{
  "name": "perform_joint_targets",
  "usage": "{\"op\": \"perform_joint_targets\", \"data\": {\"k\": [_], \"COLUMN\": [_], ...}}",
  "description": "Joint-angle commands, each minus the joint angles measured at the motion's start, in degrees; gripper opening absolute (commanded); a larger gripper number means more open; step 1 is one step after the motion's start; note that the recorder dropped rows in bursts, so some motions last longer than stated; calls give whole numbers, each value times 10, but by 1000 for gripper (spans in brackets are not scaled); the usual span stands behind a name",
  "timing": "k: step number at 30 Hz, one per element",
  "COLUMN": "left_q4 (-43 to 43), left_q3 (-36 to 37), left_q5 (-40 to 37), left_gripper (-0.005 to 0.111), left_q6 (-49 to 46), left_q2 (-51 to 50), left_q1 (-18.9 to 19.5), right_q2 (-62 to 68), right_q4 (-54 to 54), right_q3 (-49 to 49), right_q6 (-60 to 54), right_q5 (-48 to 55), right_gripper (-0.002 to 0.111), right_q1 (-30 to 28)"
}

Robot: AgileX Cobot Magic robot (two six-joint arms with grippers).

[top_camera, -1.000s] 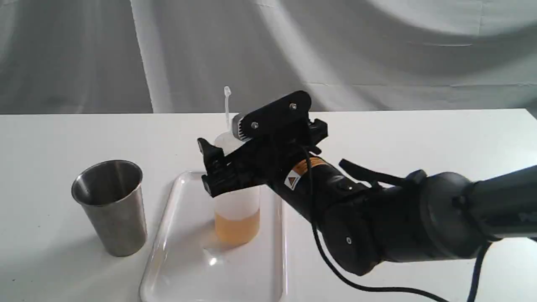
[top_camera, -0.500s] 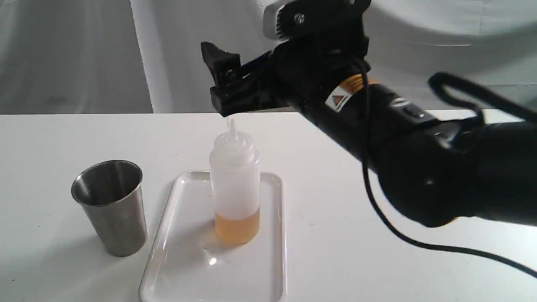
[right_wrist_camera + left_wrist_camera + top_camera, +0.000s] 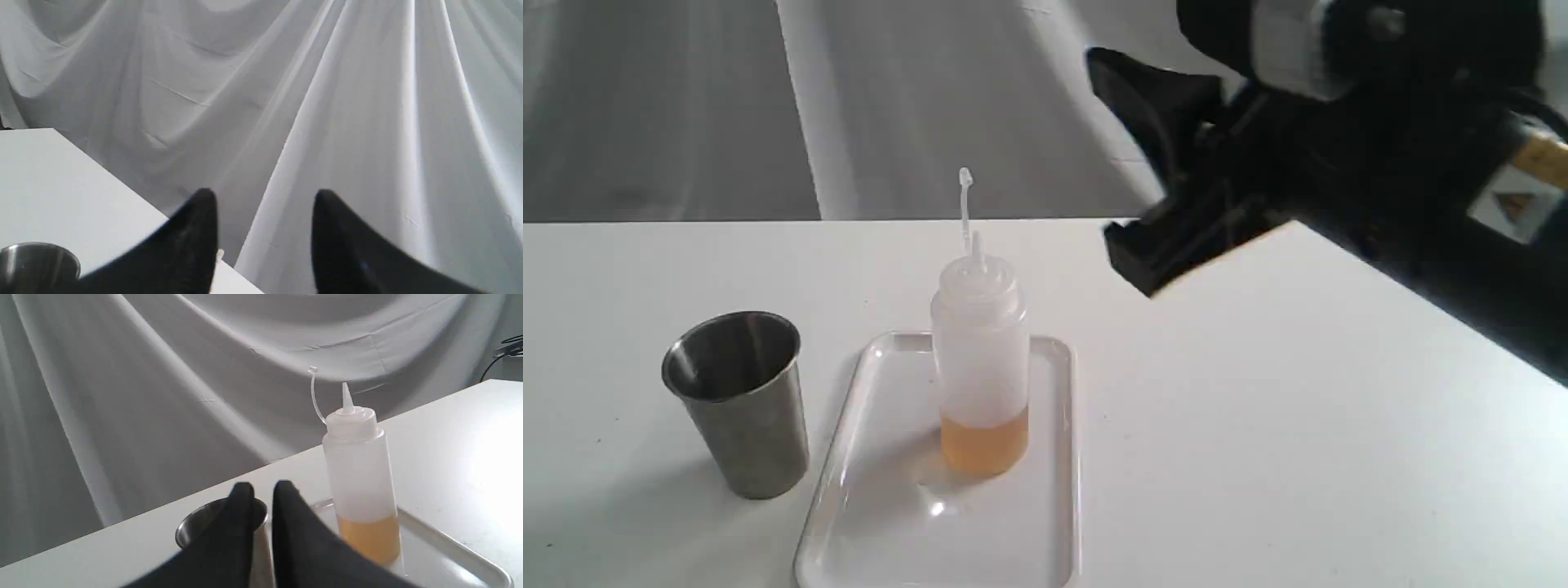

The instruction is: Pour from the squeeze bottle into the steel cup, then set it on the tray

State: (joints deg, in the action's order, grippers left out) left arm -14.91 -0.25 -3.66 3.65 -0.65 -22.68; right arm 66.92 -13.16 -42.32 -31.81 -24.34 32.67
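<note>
Exterior view, for the place of the task's thing: squeeze bottle (image 3: 980,351) upright on the rear half of the tray (image 3: 890,523), long axis vertical, nozzle (image 3: 976,245) pointing straight up, cap strap (image 3: 965,196) rising above it. Amber liquid only in the lowest part. Touched by no hand. Steel cup (image 3: 739,408) upright on the bench (image 3: 1258,408), just beside the left edge of the tray, apart from the bottle; inside too dark to tell any liquid.

Right hand (image 3: 1119,163) high above the bench, up and to the right of the bottle, well apart from it, fingers spread and holding nothing; same in the right wrist view, with only the curtain between the two fingers. So, from this hand: bottle below and to the left.

Left hand (image 3: 263,488) not visible in the exterior view. In the left wrist view: fingers almost together, only a thin slit between, nothing clamped; cup directly ahead of the tips, bottle a little farther and to the side. Probably the nearer hand, but hard to say firmly.

Judged from this: bottle already set on the tray, so likely only a retreat remaining. If going back to the bottle, better to descend first and come from the side at mid body, well under the tall strap
</note>
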Motion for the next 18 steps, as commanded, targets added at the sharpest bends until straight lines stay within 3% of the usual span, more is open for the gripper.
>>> {"op": "perform_joint_targets", "data": {"k": [1, 5, 13, 18], "left_q4": [1, 1, 1, 1], "left_q3": [3, 3, 3, 3], "left_q5": [4, 4, 4, 4], "left_gripper": [8, 8, 8, 8], "left_q6": [2, 2, 2, 2], "left_q2": [-2, -2, -2, -2], "left_q1": [1, 1, 1, 1], "right_q2": [-70, -148, -242, -246], "right_q4": [1, 1, 18, -50], "right_q3": [57, 105, 166, 172], "right_q6": [-7, -7, -7, -6], "right_q5": [15, 66, 89, 96], "right_gripper": [24, 0, 0, 0], "right_q1": [-1, -1, -1, -1]}}
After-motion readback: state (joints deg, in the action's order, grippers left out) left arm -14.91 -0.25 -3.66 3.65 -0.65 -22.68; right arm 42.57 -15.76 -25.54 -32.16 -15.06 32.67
